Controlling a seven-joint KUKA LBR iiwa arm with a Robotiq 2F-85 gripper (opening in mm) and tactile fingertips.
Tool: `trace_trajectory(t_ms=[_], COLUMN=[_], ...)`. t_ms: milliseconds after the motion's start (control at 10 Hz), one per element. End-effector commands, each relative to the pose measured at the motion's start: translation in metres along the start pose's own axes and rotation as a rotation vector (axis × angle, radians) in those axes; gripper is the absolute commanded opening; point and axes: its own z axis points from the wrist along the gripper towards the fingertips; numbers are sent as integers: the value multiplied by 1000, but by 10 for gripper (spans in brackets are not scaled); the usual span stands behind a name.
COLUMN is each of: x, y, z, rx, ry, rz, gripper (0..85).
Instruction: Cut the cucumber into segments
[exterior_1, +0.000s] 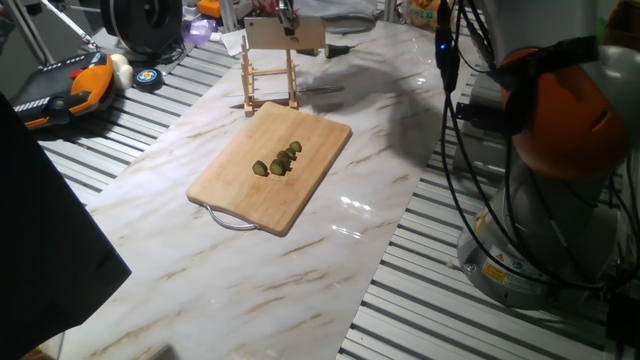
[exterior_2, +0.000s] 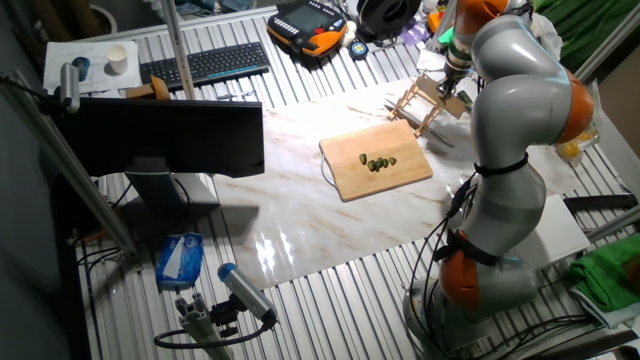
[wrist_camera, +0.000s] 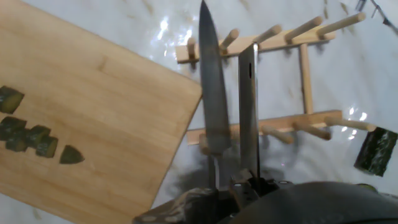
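Observation:
Several cucumber segments (exterior_1: 280, 161) lie in a short row on the wooden board (exterior_1: 240, 190); they also show in the other fixed view (exterior_2: 378, 162) and at the left edge of the hand view (wrist_camera: 28, 135). My gripper (exterior_1: 287, 18) is shut on a knife (wrist_camera: 211, 93) and holds it above the wooden rack (wrist_camera: 298, 81), beyond the board's far corner. One dark finger (wrist_camera: 249, 106) shows beside the blade. A dark green chunk (wrist_camera: 376, 151) with a paler end, likely the cucumber stub, lies on the marble right of the rack.
The rack (exterior_1: 268, 80) stands at the board's far edge. A metal loop handle (exterior_1: 232, 220) sticks out from the board's near edge. The robot base (exterior_1: 560, 150) and cables stand at the right. A black and orange pendant (exterior_1: 60, 90) lies far left.

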Motion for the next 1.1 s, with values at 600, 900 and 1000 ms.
trace_trajectory(t_ms=[600, 900, 1000], x=[-9, -13, -14], y=[-13, -13, -13], z=[7, 14, 18], rx=[10, 9, 9], ry=[-4, 2, 2], rz=[1, 1, 1], gripper=[7, 7, 7])
